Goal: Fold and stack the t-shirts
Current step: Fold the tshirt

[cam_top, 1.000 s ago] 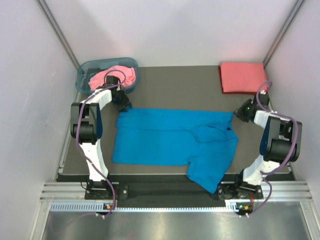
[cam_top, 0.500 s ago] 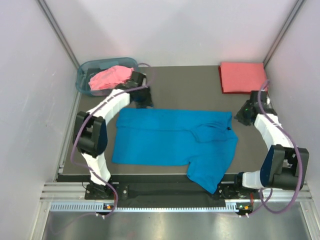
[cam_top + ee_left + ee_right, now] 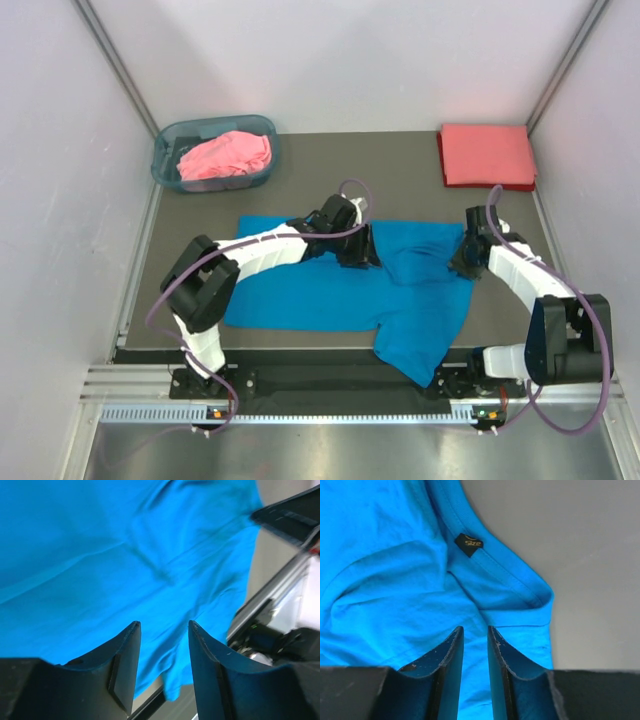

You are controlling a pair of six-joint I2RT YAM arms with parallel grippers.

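Note:
The bright blue t-shirt (image 3: 300,290) lies spread on the dark table, with its right part bunched and a flap hanging over the near edge. My left gripper (image 3: 358,254) reaches across its middle; in the left wrist view it (image 3: 164,625) is open and empty just above the blue cloth (image 3: 100,555). My right gripper (image 3: 463,264) is at the shirt's right edge; in the right wrist view it (image 3: 474,628) stands a little open over the collar (image 3: 510,580), near the size label (image 3: 468,544). The pink t-shirt (image 3: 228,155) lies in the basket. The coral-red t-shirt (image 3: 487,155) lies folded at the far right.
The translucent blue-grey basket (image 3: 165,150) stands at the far left corner of the table (image 3: 350,170). White walls close in both sides and the back. A metal rail (image 3: 340,385) runs along the near edge.
My left arm has swung from beside the basket to the middle of the blue t-shirt. My right gripper has moved toward the near side from beside the shirt onto its collar edge.

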